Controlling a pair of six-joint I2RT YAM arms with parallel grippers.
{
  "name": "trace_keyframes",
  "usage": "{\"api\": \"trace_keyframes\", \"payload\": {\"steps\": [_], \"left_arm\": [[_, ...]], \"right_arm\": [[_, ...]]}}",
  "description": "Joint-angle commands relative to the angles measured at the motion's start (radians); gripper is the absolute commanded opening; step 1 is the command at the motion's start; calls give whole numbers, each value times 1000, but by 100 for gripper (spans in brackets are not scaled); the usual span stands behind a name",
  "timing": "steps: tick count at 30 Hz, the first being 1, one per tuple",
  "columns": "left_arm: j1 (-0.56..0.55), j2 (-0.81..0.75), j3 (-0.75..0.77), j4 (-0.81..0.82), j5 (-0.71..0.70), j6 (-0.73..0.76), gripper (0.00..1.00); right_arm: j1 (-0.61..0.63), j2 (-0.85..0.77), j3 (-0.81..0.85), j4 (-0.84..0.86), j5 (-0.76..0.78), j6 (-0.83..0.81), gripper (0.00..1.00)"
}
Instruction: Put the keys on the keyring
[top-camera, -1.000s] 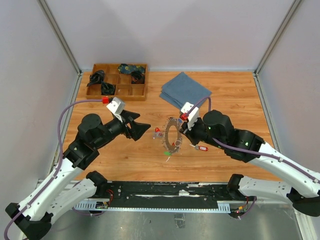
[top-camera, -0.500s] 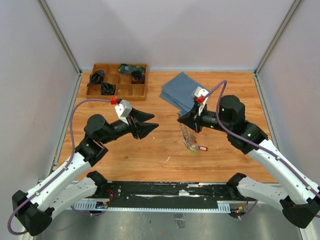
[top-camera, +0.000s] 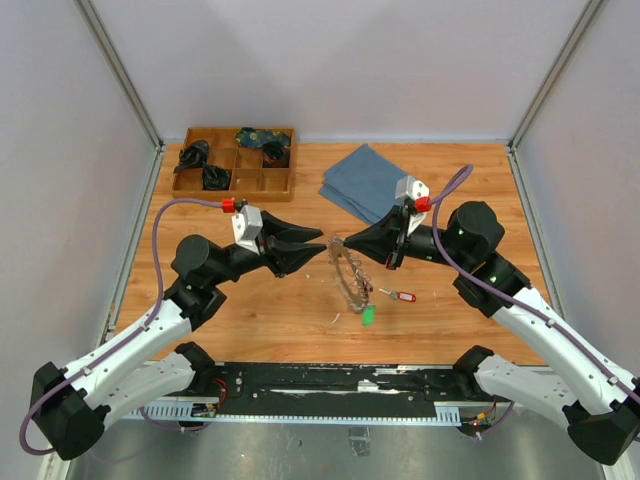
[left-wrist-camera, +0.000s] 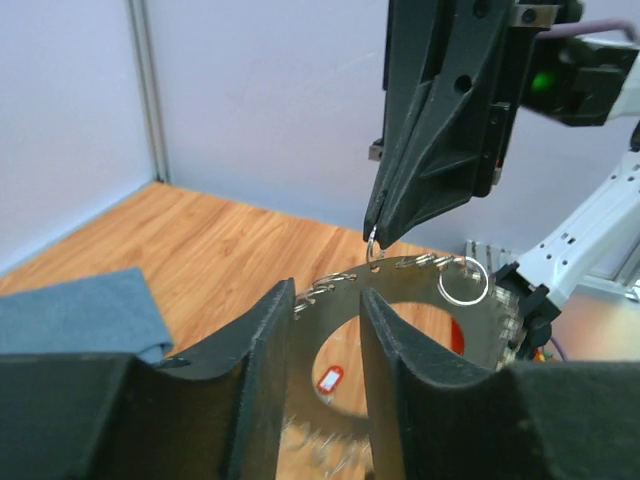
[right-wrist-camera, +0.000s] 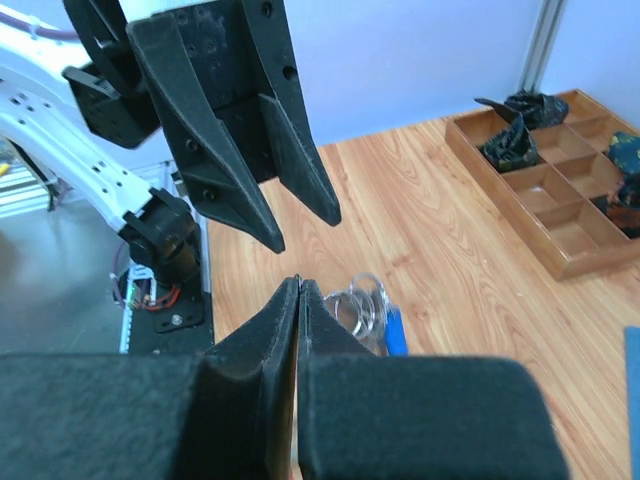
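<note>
The keyring (top-camera: 349, 276), a flat metal ring edged with small silver rings and keys, hangs above the table. My right gripper (top-camera: 345, 243) is shut on a small wire loop at its top (left-wrist-camera: 373, 240). My left gripper (top-camera: 322, 240) faces it from the left, jaws open to a narrow gap, and its fingertips (left-wrist-camera: 283, 305) frame the keyring's rim (left-wrist-camera: 420, 290) just ahead. A red-tagged key (top-camera: 402, 296) lies on the wood to the right. A green tag (top-camera: 368, 315) sits by the ring's lower end. The right wrist view shows my shut gripper (right-wrist-camera: 301, 283) with a blue tag (right-wrist-camera: 395, 332) and small rings beneath.
A wooden compartment tray (top-camera: 232, 197) with dark items stands at the back left. A folded blue cloth (top-camera: 370, 180) lies at the back centre. Both arms meet over the middle of the table, well back from the black rail at the front edge.
My right gripper has raised the keyring higher. My left gripper has moved right up to the ring and its jaws have narrowed.
</note>
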Motion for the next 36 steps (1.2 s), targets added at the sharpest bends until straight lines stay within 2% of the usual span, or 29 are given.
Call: {"api": "trace_keyframes", "payload": {"steps": [1, 5, 8, 14, 29, 36], "left_arm": [[-24, -7, -10, 149, 45, -35, 34], [-51, -6, -6, 156, 66, -28, 24], [-71, -1, 3, 154, 73, -21, 21], [-92, 25, 18, 151, 50, -20, 31], [-104, 58, 24, 152, 1, -45, 41], [-108, 70, 28, 166, -5, -42, 48]], "right_arm": [[-15, -37, -25, 233, -30, 121, 0], [-14, -48, -52, 320, -16, 178, 0], [-14, -55, -68, 360, -5, 198, 0], [-14, -55, -69, 377, -12, 205, 0], [-14, -41, -38, 296, -16, 176, 0], [-13, -31, -36, 291, -29, 171, 0]]}}
